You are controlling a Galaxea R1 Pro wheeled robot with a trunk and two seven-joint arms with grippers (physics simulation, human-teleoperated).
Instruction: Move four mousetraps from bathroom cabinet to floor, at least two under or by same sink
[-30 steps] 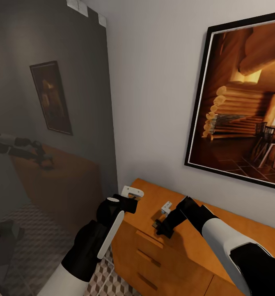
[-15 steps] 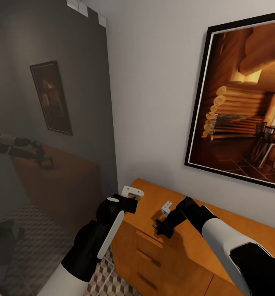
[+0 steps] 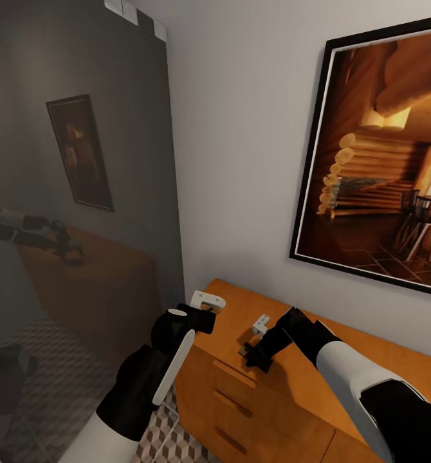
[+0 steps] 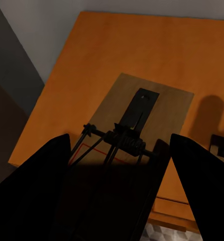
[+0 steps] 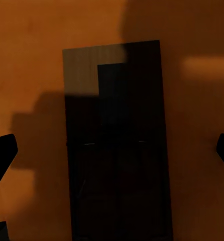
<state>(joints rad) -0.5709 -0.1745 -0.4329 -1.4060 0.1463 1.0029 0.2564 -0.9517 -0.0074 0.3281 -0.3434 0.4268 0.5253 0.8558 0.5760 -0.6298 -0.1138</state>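
Observation:
The cabinet (image 3: 344, 379) is an orange-brown wooden chest with drawer fronts, standing against the white wall. My left gripper (image 3: 204, 321) hovers over its left end. In the left wrist view it (image 4: 121, 138) is open, and a tan mousetrap (image 4: 142, 118) with a black spring bar lies flat on the cabinet top (image 4: 142, 45) between the spread fingers. My right gripper (image 3: 253, 357) hangs over the front edge of the top. In the right wrist view it (image 5: 113, 150) is open above a second mousetrap (image 5: 117, 140), which lies in deep shadow on the wood (image 5: 31, 50).
A large framed picture (image 3: 383, 161) hangs on the wall above the cabinet. A dark reflective panel (image 3: 80, 161) stands to the left and mirrors my arm. Cube-patterned floor tiles (image 3: 157, 444) show beside the cabinet's base.

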